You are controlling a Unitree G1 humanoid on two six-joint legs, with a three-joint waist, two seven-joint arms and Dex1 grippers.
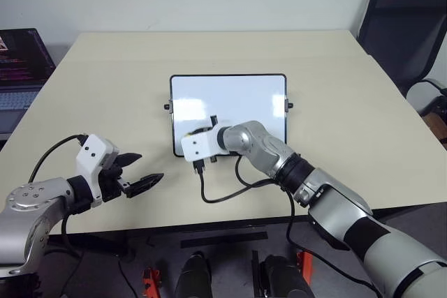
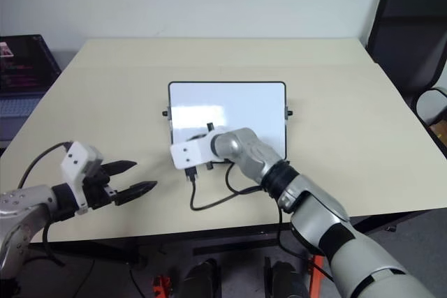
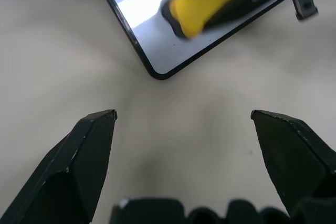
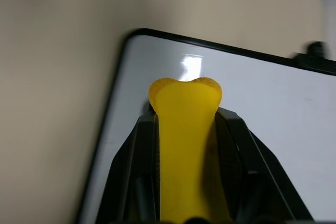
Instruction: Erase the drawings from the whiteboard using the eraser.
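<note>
The whiteboard (image 1: pixel 237 99) lies flat in the middle of the tan table, black-framed and glossy white. My right gripper (image 4: pixel 185 119) is over the board's near left corner, shut on the yellow eraser (image 4: pixel 184 145), whose tip rests on or just above the white surface. The left wrist view also has the eraser (image 3: pixel 202 1) on the board (image 3: pixel 142 3). The drawings are hidden; the bare part of the board is plain white. My left gripper (image 1: pixel 151 166) hovers open and holds nothing over the table, to the near left of the board's corner.
A black cable (image 1: pixel 223 193) loops from my right wrist onto the table (image 1: pixel 335 68) just in front of the board. An open laptop (image 1: pixel 21 68) sits off the table's left side. A black chair (image 1: pixel 408 26) stands at the far right.
</note>
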